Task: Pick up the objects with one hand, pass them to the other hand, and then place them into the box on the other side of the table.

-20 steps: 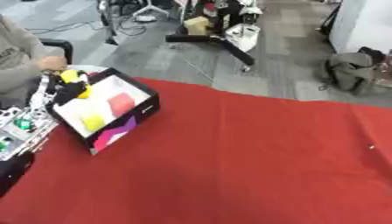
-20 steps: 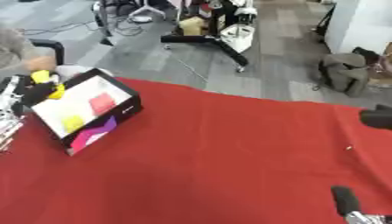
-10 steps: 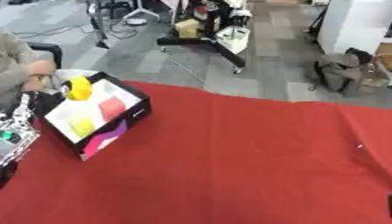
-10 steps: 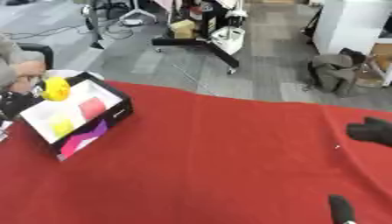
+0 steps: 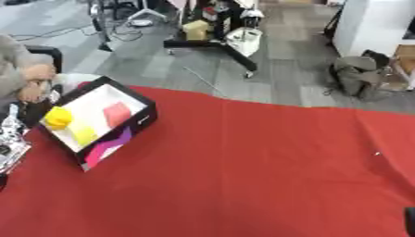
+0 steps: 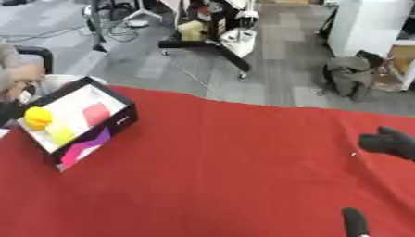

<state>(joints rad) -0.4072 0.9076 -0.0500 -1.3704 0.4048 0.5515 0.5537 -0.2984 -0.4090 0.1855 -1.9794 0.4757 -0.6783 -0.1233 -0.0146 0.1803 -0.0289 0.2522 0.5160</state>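
Observation:
A black box (image 5: 142, 121) with a white inside lies tilted at the table's left end. In it lie a round yellow object (image 5: 57, 116), a second yellow piece (image 5: 82, 134) and a pink block (image 5: 116, 113). My left hand (image 5: 9, 139) shows only as silver and black parts at the left edge, just beside the box's near left corner; its fingers are in view by the box's left rim. My right hand (image 6: 387, 141) is at the far right of the right eye view, fingers spread from the thumb (image 6: 353, 223), holding nothing.
A red cloth (image 5: 243, 171) covers the table. Beyond its far edge is grey floor with a wheeled stand (image 5: 219, 41), cables, a dark bag (image 5: 356, 76) and a white cabinet (image 5: 369, 25).
The camera has shifted, so the box sits differently in the picture. The round yellow object, earlier held at the box's far left rim, now lies lower inside. My left hand has drawn back to the edge.

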